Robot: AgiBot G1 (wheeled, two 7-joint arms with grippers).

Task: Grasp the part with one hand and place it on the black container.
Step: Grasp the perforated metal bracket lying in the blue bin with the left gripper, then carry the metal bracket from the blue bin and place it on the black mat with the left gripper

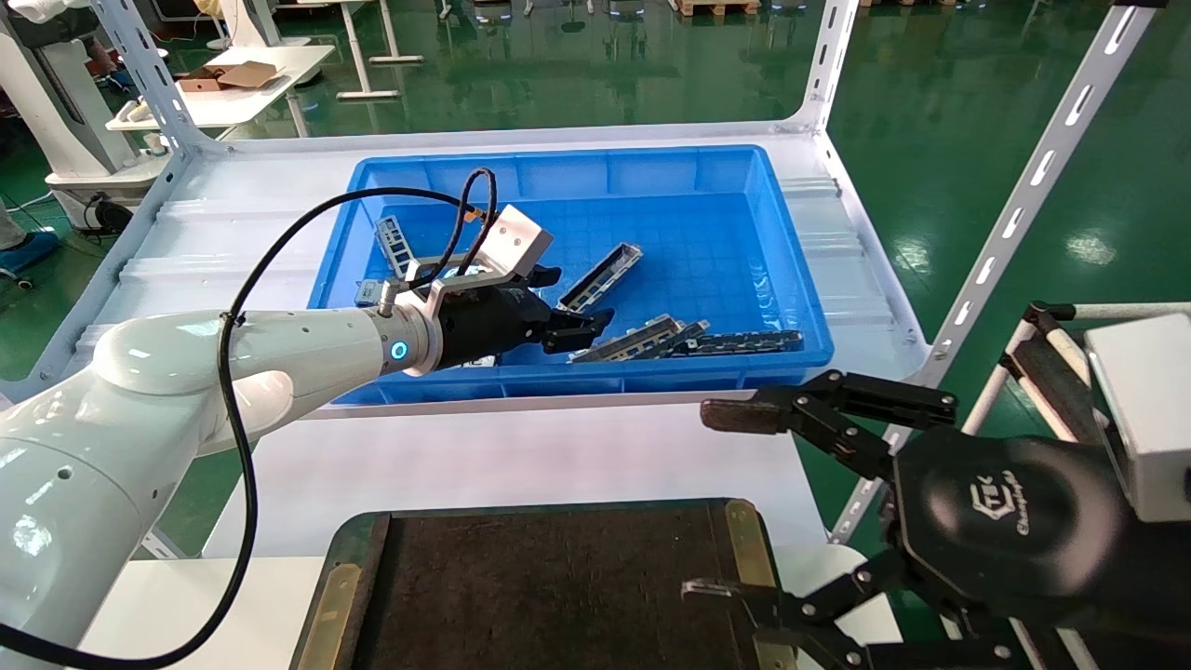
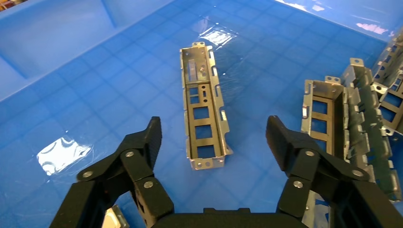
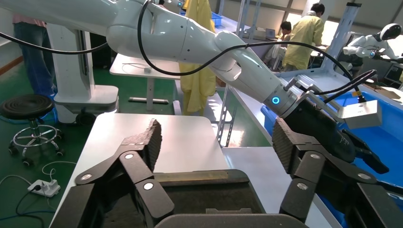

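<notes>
Green factory floor behind; left gripper hovers, jaws wide, over the slotted grey metal channel part — lower squarely astride its walls; right gripper waits, jaws wide, near the flat black container.

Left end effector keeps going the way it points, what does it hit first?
Probably the lone part lying on the floor of the blue bin, centred between the open fingers of the left end effector. Depth is unclear, but nothing shows in between.

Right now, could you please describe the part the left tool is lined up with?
In the blue bin, the open left tool hovers over a grey slotted part. It lies alone on the bin floor, open side up, apart from the cluster of parts beside it.
</notes>
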